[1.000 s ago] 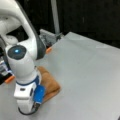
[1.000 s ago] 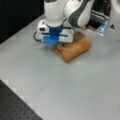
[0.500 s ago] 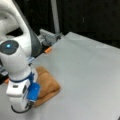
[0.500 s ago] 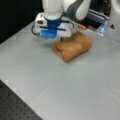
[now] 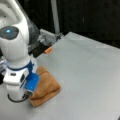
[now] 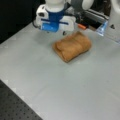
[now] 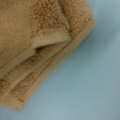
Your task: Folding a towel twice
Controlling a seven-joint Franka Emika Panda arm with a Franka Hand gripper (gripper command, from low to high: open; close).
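Place: likely a robotics lab, though the views are soft.
Tabletop (image 6: 75,85): plain grey, bare work surface.
Base plate (image 6: 15,107): dark, dotted with holes, like an optical breadboard.
Backdrop (image 5: 87,17): black curtain or wall.
Arm (image 5: 15,50): white and blue robot.

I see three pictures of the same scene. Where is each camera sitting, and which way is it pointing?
Front view: raised, looking down across the grey table; the white and blue arm fills its left, standing over the folded towel.
Front view: raised on roughly the opposite side, looking down the table toward the arm at its top; the towel lies just below it.
Wrist view: on the arm's wrist, looking straight down at the towel's layered edges; no fingers show.
All three share the towel and table.
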